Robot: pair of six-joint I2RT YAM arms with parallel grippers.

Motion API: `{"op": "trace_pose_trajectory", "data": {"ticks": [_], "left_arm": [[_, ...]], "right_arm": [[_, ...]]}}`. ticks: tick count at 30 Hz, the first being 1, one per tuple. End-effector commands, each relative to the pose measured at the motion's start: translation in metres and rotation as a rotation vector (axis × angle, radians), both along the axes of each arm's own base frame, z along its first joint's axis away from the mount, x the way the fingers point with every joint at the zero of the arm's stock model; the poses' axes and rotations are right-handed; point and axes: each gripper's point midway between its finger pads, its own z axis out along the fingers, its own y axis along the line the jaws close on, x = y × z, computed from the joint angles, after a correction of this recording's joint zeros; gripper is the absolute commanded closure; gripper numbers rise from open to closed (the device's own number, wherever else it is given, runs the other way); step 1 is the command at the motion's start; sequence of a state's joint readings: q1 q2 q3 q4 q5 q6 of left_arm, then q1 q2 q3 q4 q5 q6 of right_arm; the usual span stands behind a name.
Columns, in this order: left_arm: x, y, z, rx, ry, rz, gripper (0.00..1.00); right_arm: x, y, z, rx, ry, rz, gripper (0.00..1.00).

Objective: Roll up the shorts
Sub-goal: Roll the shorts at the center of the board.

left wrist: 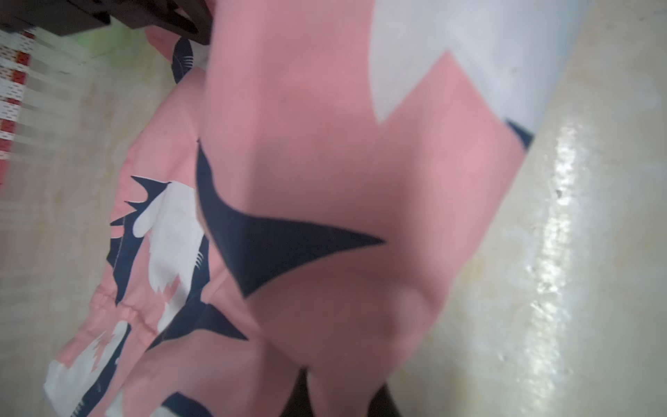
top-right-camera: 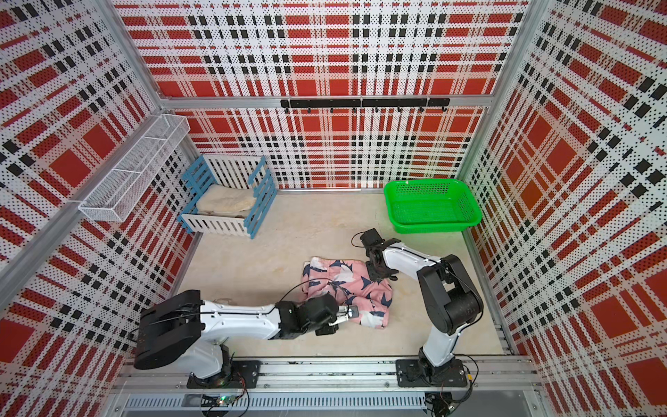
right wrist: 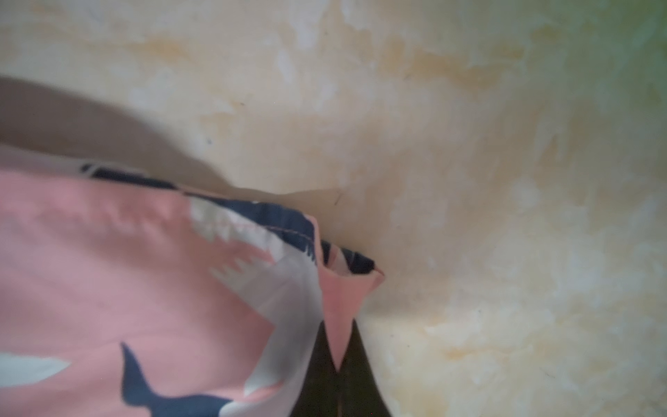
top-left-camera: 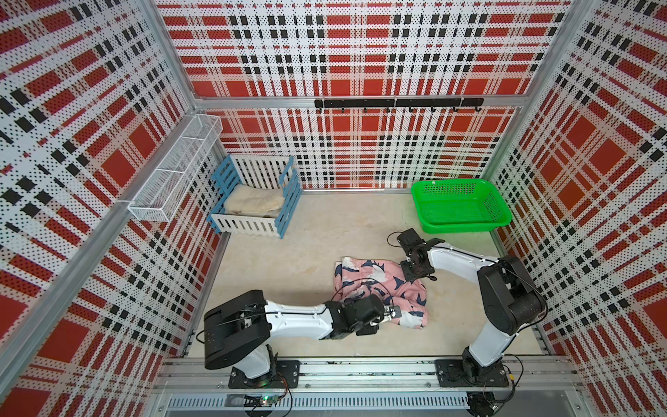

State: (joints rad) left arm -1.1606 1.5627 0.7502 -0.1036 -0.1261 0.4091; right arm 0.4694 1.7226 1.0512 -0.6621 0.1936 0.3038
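Observation:
The pink shark-print shorts [top-left-camera: 364, 278] [top-right-camera: 343, 278] lie crumpled on the beige table, in front of the middle. My left gripper [top-left-camera: 395, 312] [top-right-camera: 352, 312] reaches in from the left over their near edge. In the left wrist view it [left wrist: 343, 393] is shut on a fold of the pink shorts [left wrist: 325, 144], whose bulge hides most of its dark fingers [left wrist: 296, 400]. My right gripper [top-left-camera: 417, 276] [top-right-camera: 379, 275] points down at the far right corner. Its black fingers [right wrist: 317, 382] are shut on that hemmed corner of the shorts [right wrist: 108, 252], the right gripper [right wrist: 339, 361] pinching the pink tip.
A green plastic basket [top-left-camera: 465, 228] stands at the back right. A blue-and-white slatted crate [top-left-camera: 245, 224] at the back left holds a cream fluffy cloth [top-left-camera: 252, 202]. A white wire shelf [top-left-camera: 173, 173] hangs on the left wall, a black hook rail [top-left-camera: 397, 103] on the back wall.

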Motion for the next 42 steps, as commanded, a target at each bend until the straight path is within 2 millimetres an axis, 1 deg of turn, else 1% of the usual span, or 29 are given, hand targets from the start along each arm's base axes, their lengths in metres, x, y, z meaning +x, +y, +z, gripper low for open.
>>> {"op": "trace_pose_trajectory", "data": {"ticks": [1,3,5,7,9,10,11,13,14,15,16,17,18,19,20,21,22,24,26,28,30,31,32,33,34,36,38,42], "left_arm": [[-0.055,0.014,-0.018,0.066,0.357,-0.242,1.0],[-0.054,0.017,-0.016,0.086,0.458,-0.273,1.0],[-0.057,0.024,-0.018,0.128,0.573,-0.296,1.0],[-0.064,0.036,-0.026,0.19,0.682,-0.306,1.0],[-0.063,0.043,-0.033,0.23,0.726,-0.29,1.0],[-0.061,0.045,-0.034,0.232,0.734,-0.281,1.0],[-0.061,0.044,-0.033,0.221,0.748,-0.285,1.0],[-0.055,0.041,-0.022,0.17,0.761,-0.282,1.0],[-0.051,0.039,-0.016,0.14,0.761,-0.276,1.0],[-0.046,0.038,-0.008,0.109,0.756,-0.271,1.0],[-0.041,0.039,-0.002,0.08,0.748,-0.271,1.0],[-0.037,0.041,0.003,0.06,0.74,-0.273,1.0],[-0.033,0.043,0.006,0.037,0.74,-0.269,1.0],[-0.028,0.043,0.008,0.02,0.745,-0.259,1.0],[-0.024,0.042,0.008,0.01,0.754,-0.251,1.0],[-0.023,0.041,0.006,0.01,0.771,-0.247,1.0],[-0.025,0.042,0.004,0.02,0.801,-0.25,1.0],[-0.025,0.042,-0.004,0.036,0.849,-0.238,1.0],[-0.023,0.043,-0.011,0.044,0.888,-0.21,1.0],[-0.02,0.044,-0.015,0.041,0.908,-0.199,1.0],[-0.015,0.046,-0.016,0.029,0.915,-0.183,1.0],[-0.012,0.048,-0.015,0.019,0.919,-0.174,1.0],[-0.01,0.049,-0.014,0.011,0.921,-0.164,1.0],[-0.007,0.05,-0.012,0.003,0.914,-0.162,1.0],[-0.006,0.051,-0.011,-0.003,0.913,-0.159,1.0],[-0.003,0.051,-0.008,-0.021,0.915,-0.154,1.0],[-0.004,0.05,-0.006,-0.029,0.917,-0.157,1.0],[-0.005,0.049,-0.006,-0.035,0.923,-0.161,1.0]], "right_arm": [[0.005,0.023,0.019,0.113,-0.04,0.054,0.9],[0.009,0.028,0.028,0.139,-0.056,0.076,0.77],[0.017,0.024,0.047,0.126,-0.103,0.061,0.69],[0.028,0.008,0.081,0.093,-0.21,0.01,0.59],[0.033,-0.004,0.117,0.097,-0.317,-0.003,0.56],[0.034,-0.004,0.135,0.109,-0.374,0.029,0.55],[0.032,-0.002,0.149,0.116,-0.42,0.078,0.55],[0.023,0.004,0.168,0.135,-0.48,0.2,0.54],[0.016,0.008,0.173,0.141,-0.485,0.267,0.55],[0.006,0.016,0.178,0.165,-0.485,0.358,0.56],[-0.007,0.027,0.182,0.203,-0.488,0.466,0.58],[-0.025,0.041,0.186,0.252,-0.485,0.582,0.58],[-0.05,0.058,0.191,0.306,-0.486,0.742,0.41],[-0.077,0.073,0.194,0.339,-0.493,0.906,0.14],[-0.098,0.083,0.194,0.338,-0.509,1.032,0.12],[-0.121,0.093,0.192,0.324,-0.526,1.166,0.12],[-0.137,0.102,0.19,0.296,-0.548,1.25,0.11],[-0.158,0.114,0.182,0.239,-0.556,1.342,0.1],[-0.174,0.125,0.166,0.171,-0.529,1.4,0.09],[-0.196,0.138,0.14,0.102,-0.48,1.476,0.09],[-0.208,0.146,0.109,-0.022,-0.461,1.52,0.09],[-0.211,0.148,0.098,-0.075,-0.456,1.533,0.08],[-0.21,0.149,0.085,-0.136,-0.453,1.531,0.07],[-0.206,0.149,0.076,-0.19,-0.453,1.509,0.07],[-0.203,0.15,0.07,-0.227,-0.453,1.493,0.07],[-0.189,0.145,0.06,-0.34,-0.479,1.444,0.07],[-0.175,0.135,0.05,-0.456,-0.498,1.402,0.07],[-0.158,0.111,0.029,-0.66,-0.485,1.353,0.06]]}}
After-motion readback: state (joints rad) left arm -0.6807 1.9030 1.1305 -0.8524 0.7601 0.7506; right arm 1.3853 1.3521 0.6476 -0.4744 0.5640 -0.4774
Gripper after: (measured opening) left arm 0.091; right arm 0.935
